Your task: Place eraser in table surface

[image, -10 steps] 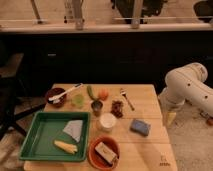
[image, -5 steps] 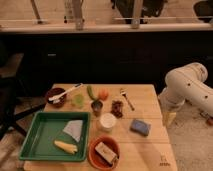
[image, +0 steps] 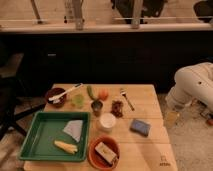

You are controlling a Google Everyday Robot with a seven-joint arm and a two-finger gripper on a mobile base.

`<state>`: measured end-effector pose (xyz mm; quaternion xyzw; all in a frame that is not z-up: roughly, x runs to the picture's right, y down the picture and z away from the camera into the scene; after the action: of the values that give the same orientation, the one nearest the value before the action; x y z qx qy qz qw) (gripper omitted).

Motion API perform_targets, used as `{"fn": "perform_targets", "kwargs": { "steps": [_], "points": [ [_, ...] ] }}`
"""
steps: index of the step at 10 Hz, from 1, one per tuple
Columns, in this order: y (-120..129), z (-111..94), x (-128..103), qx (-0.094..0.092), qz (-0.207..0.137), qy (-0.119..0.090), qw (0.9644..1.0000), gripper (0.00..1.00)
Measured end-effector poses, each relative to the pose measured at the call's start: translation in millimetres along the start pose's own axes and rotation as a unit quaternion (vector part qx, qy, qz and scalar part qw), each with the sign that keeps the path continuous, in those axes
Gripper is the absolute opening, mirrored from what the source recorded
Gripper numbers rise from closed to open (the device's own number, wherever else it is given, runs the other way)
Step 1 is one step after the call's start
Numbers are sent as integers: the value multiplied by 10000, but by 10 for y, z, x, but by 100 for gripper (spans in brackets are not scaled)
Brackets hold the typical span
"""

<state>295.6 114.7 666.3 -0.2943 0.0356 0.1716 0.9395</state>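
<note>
The eraser (image: 105,151) lies in the orange bowl (image: 90,150) at lower centre, its long axis slanting down-right. It is well left of the arm (image: 192,87). The gripper is in view just past the table's right edge, its fingers spread wide and holding nothing.

Dim, warm light. Long dark counter front (image: 100,60) runs behind the table surface (image: 150,146) of pale wood planks; a pale ledge (image: 100,27) sits on top with metal posts (image: 77,12) above. Speckled grey floor (image: 192,147) at right – dark chair-like frame (image: 9,107) at left.
</note>
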Motion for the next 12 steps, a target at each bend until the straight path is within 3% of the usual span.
{"fn": "perform_targets", "kwargs": {
  "steps": [4,6,12],
  "points": [
    [465,-80,-511,-212,-55,-257,9994,80],
    [793,-96,-746,-337,-258,-348,9985,80],
    [841,-95,-778,-359,-292,-359,9983,80]
  ]
}}
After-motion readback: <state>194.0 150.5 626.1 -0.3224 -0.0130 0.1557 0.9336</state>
